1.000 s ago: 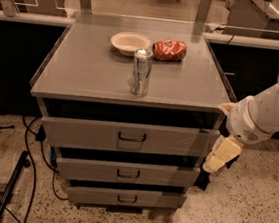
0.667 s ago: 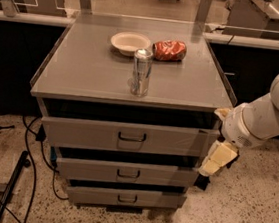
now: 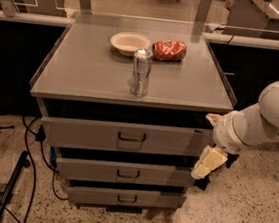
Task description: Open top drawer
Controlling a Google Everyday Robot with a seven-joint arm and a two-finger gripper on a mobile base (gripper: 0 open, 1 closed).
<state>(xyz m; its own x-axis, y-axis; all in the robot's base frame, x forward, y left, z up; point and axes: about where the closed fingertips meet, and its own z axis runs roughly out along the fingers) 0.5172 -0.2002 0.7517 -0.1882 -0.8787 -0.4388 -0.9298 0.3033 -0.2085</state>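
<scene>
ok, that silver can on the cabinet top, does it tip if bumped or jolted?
Probably tips easily: the can stands upright, tall and narrow, on the smooth cabinet top. On its side it would likely roll, being cylindrical. The gripper hangs beside the drawer stack, near the top drawer front's lower corner, well below the can.

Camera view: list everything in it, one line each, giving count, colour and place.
Metal tabletop: one, grey, centre.
Drinks can: one, silver, upright near the tabletop's front.
Shallow bowl: one, white, at the tabletop's rear.
Drinks can on its side: one, red, right of the bowl.
Top drawer, widest, dark loop handle: one, grey, directly under the tabletop.
Narrower drawers: two, grey, stacked below it.
Cables: several, black, floor at left.
Robot arm: one, white, right side.
Gripper: one, cream, beside the drawers' right ends.
</scene>
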